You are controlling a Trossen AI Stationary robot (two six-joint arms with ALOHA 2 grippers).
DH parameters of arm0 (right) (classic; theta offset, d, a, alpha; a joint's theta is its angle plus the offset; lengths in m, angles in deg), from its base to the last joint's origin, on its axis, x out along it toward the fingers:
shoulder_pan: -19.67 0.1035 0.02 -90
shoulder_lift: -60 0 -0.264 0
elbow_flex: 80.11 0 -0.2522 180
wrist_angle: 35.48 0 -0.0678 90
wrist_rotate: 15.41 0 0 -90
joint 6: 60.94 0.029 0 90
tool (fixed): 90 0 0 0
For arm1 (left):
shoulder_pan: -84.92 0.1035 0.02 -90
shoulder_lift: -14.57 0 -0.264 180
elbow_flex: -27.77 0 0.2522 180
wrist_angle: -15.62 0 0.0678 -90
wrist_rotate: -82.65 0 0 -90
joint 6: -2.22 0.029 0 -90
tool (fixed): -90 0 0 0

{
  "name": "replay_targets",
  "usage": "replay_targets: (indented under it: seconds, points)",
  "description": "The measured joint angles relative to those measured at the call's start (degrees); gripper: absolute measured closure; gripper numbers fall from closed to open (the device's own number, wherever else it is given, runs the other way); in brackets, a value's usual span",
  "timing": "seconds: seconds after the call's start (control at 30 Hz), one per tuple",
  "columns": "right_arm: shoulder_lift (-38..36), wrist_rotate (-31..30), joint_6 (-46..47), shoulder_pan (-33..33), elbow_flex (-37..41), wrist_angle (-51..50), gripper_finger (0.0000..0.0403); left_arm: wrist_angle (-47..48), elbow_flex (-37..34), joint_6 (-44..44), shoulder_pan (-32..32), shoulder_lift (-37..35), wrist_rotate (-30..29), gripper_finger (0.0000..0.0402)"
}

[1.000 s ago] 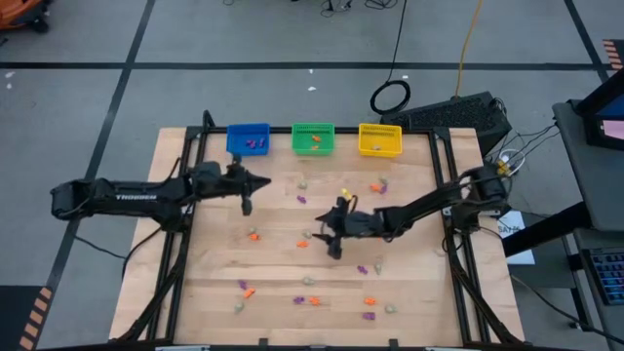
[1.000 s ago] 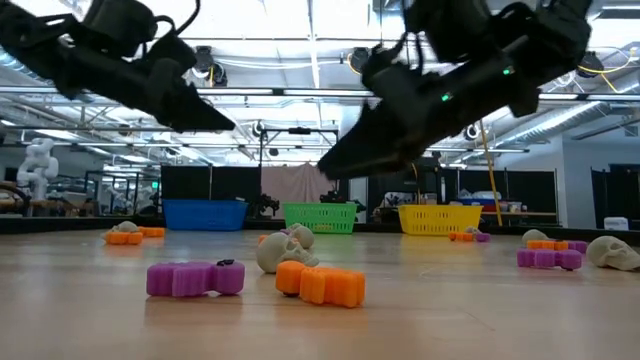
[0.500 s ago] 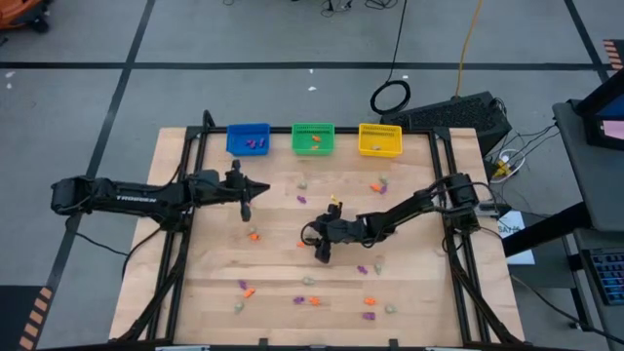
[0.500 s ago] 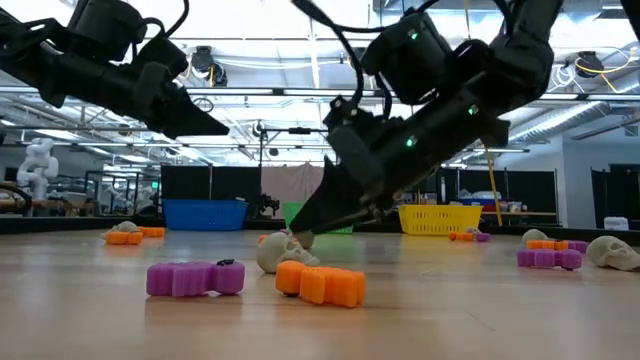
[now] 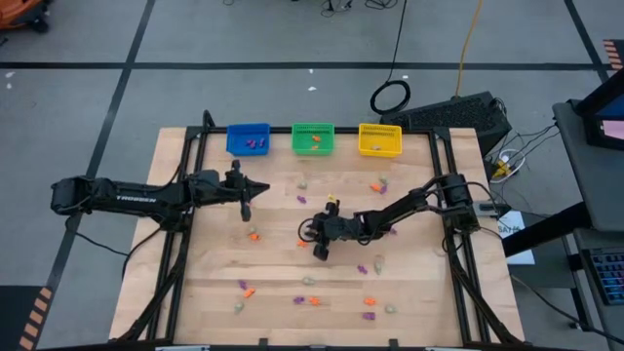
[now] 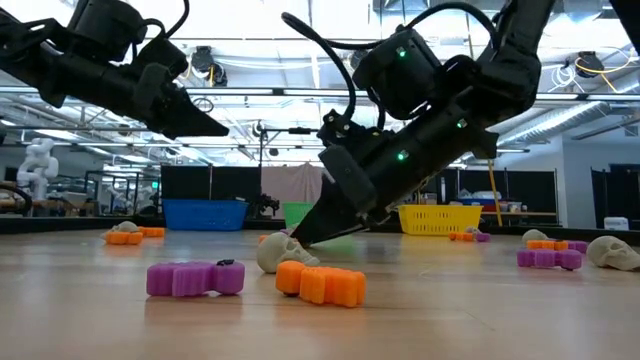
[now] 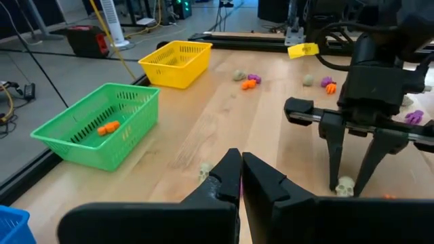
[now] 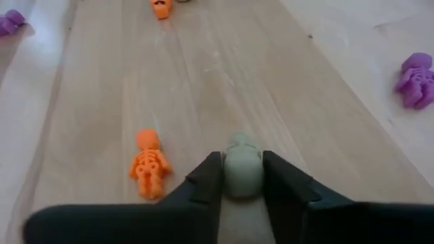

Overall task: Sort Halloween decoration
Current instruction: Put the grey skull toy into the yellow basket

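blue bin [image 7: 10, 224] cropped at edge, bin trinkets [image 5: 255, 143] indistinct from above

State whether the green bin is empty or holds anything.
Not empty. The green bin holds an orange trinket, seen through its open top in the left wrist view; the high view also shows orange inside.

Bright, even overhead strip lighting, soft shadows, blurred foreground pincer [image 8: 241, 183] in wrist view.

Orange skeleton [image 8: 150, 165] crowds the jaws — elsewhere more trinkets on wood.
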Motion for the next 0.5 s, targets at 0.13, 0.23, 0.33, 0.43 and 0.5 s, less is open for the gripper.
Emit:
replay_targets:
  seconds: [0.13,0.23,0.33,0.43,0.5]
  points:
    - [0.0,0.7,-2.2,0.1,0.0,0.9,0.0363,0.0,0.0,0.0,0.0,0.0,0.0,0.0389]
    - [-1.1,1.6,-3.2,0.0,0.1,0.5,0.0363,0.0,0.0,0.0,0.0,0.0,0.0,0.0389]
    - [-4.3,2.4,-3.8,-0.5,0.1,-2.1,0.0354,-0.1,0.0,0.0,0.0,0.0,0.0,0.0389]
    - [-9.3,2.3,-4.9,-1.8,0.1,-6.3,0.0353,-0.5,0.0,0.0,0.0,0.0,0.0,0.0389]
    - [-13.1,2.2,-5.4,-3.4,0.1,-10.5,0.0353,-1.6,0.0,0.0,0.0,0.0,0.0,0.0389]
